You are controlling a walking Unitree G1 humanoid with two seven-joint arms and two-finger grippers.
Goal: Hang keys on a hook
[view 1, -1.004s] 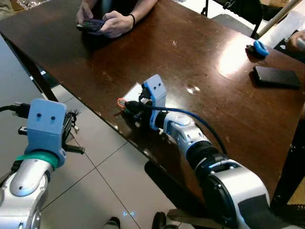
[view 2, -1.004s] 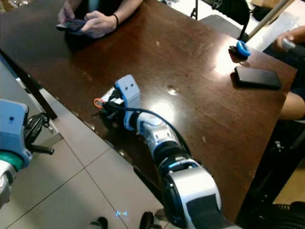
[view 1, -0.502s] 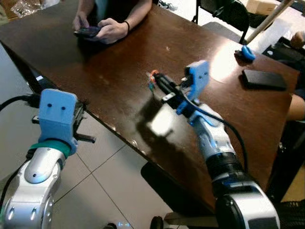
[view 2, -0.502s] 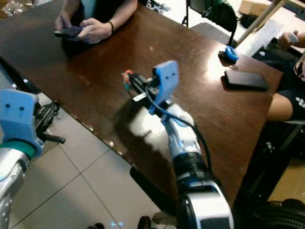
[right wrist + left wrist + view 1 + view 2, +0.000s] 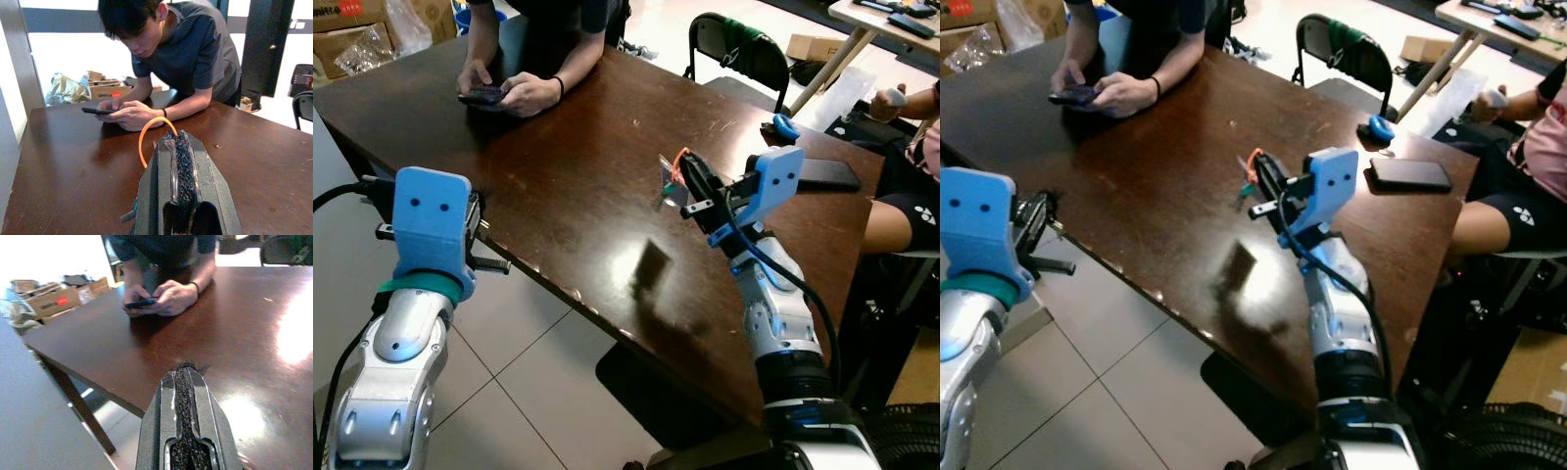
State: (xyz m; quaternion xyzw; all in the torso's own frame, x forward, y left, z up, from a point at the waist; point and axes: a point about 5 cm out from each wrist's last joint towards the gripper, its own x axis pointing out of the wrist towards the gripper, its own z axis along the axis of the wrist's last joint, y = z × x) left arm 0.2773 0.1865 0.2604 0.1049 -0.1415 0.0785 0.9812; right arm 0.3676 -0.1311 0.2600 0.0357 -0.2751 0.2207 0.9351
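Keys (image 5: 672, 186) mostly hidden behind right claw (image 5: 686, 179), orange loop (image 5: 149, 131) aside.

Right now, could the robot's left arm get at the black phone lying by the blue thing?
Probably not. The left gripper hangs off the table's near edge, while the phone lies at the far corner, past the right gripper holding the keys.

Phone (image 5: 825, 174) on brown table (image 5: 578, 157)

Head stereo pair looks down at surface (image 5: 558, 186) from its near edge. Both wrist cameras sight low along fingers (image 5: 182, 169) toward far-edge person (image 5: 181, 54).
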